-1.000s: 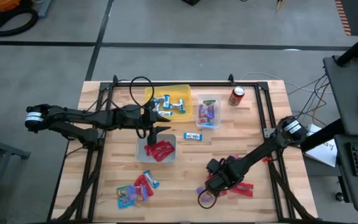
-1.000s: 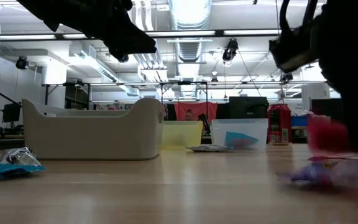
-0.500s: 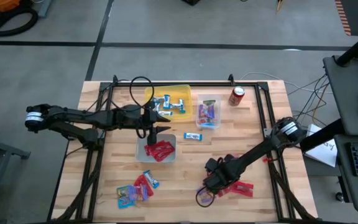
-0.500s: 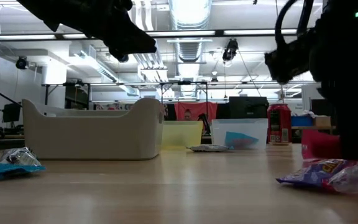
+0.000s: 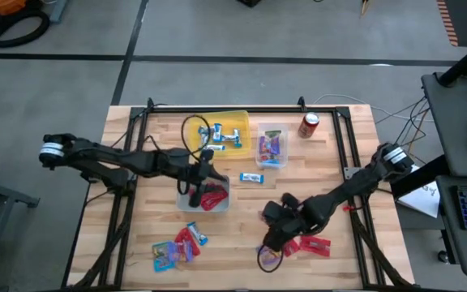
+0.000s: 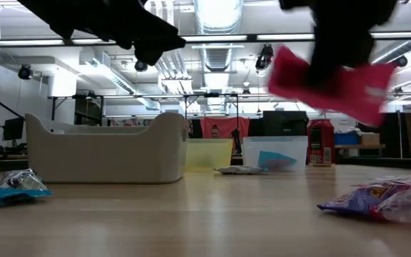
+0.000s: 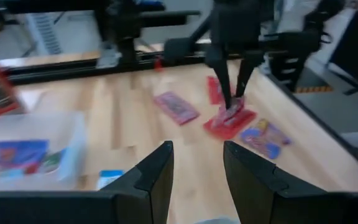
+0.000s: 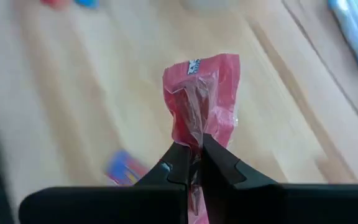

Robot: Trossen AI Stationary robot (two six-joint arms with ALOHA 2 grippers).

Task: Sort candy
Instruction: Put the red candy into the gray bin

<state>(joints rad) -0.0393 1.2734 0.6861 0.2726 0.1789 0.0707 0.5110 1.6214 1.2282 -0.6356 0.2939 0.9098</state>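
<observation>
While the right gripper (image 8: 194, 163) is pinching a red packet (image 8: 201, 96) shut by its middle, it is hanging limp and light; the left gripper (image 7: 197, 168) is hovering half-open, empty.

Even overhead light fills the room; in the low view, ceiling strip lamps (image 6: 216, 14) glare white and the arms show as black silhouettes against them. Shadows on the wooden surface (image 5: 339, 162) are soft and faint. The red packet (image 6: 330, 82) smears with motion blur in the low view, and both wrist views have blurred backgrounds.
</observation>
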